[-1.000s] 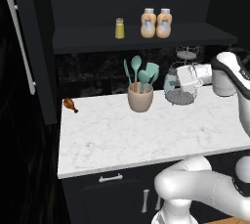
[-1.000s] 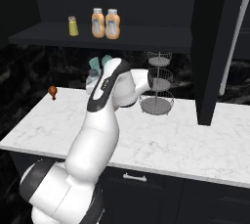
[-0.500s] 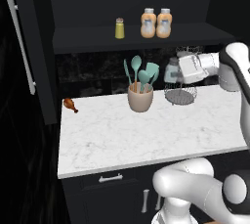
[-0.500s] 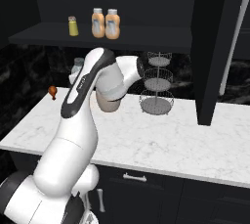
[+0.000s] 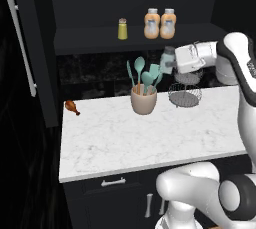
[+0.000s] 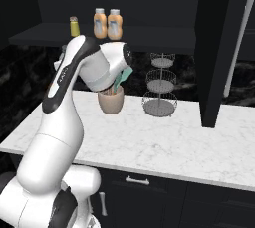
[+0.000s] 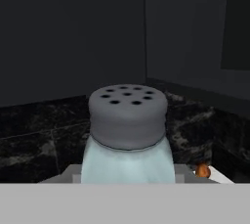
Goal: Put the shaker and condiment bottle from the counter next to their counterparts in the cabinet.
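Observation:
My gripper (image 5: 168, 64) is shut on the small pale blue-grey shaker (image 5: 168, 53), holding it upright in the air above the counter (image 5: 150, 138), just below the cabinet shelf (image 5: 100, 40). In the hand view the shaker (image 7: 128, 120) looms close, its dark perforated cap on top. On the shelf stand the yellow-green shaker (image 5: 122, 29) and, to its right, two identical orange bottles (image 5: 152, 24) (image 5: 168, 23) side by side. From the right base view I see the same yellow-green shaker (image 6: 74, 26) and bottles (image 6: 100, 23) (image 6: 114, 24); my arm hides the held shaker there.
A beige utensil holder (image 5: 143, 99) with teal tools stands under the gripper's left. A tiered wire rack (image 5: 185, 93) sits behind to the right. A small drumstick (image 5: 72, 107) lies at the counter's far left. The open cabinet door (image 5: 30, 48) with its silver handle (image 5: 20, 43) hangs at the left.
The arm has lifted the shaker up from beside the wire rack and carried it left, closer to the shelf. Nothing on the shelf or counter has moved.

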Robot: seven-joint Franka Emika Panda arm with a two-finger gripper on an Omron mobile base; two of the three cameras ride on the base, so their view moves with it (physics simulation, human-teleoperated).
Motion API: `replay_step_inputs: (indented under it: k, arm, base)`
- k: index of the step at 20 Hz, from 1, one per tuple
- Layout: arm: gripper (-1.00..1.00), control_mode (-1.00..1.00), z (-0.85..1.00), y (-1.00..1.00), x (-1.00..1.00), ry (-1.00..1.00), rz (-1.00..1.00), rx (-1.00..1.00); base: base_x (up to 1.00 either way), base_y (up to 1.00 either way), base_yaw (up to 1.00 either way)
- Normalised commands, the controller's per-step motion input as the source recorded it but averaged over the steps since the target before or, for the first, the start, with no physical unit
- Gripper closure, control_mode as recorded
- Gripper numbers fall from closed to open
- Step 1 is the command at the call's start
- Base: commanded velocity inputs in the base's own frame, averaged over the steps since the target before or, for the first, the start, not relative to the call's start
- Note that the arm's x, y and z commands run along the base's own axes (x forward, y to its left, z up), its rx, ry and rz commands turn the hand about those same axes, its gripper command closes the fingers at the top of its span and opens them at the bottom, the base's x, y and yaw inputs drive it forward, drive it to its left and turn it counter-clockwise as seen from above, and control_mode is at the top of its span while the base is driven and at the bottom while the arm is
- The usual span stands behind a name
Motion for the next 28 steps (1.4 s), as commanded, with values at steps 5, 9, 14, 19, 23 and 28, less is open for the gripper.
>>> replay_step_inputs:
  k: [5, 9, 14, 19, 23, 28]
  arm:
    - [1.0, -1.0, 0.24, 0.18, 0.47, 0.0, 0.0, 0.0]
    - [1.0, -1.0, 0.2, 0.19, 0.36, 0.0, 0.0, 0.0]
    - [1.0, -1.0, 0.24, 0.22, 0.39, 0.0, 0.0, 0.0]
    - [1.0, -1.0, 0.34, 0.21, 0.13, 0.0, -0.03, -0.02]
    - [1.0, -1.0, 0.26, 0.12, 0.04, 0.0, -0.07, -0.02]
    - [1.0, -1.0, 0.04, 0.01, 0.02, 0.0, -0.09, 0.0]
  base:
    - [0.0, 0.0, 0.0]
    - [0.0, 0.0, 0.0]
    - [0.0, 0.0, 0.0]
    - [0.0, 0.0, 0.0]
    - [0.0, 0.0, 0.0]
    - [0.0, 0.0, 0.0]
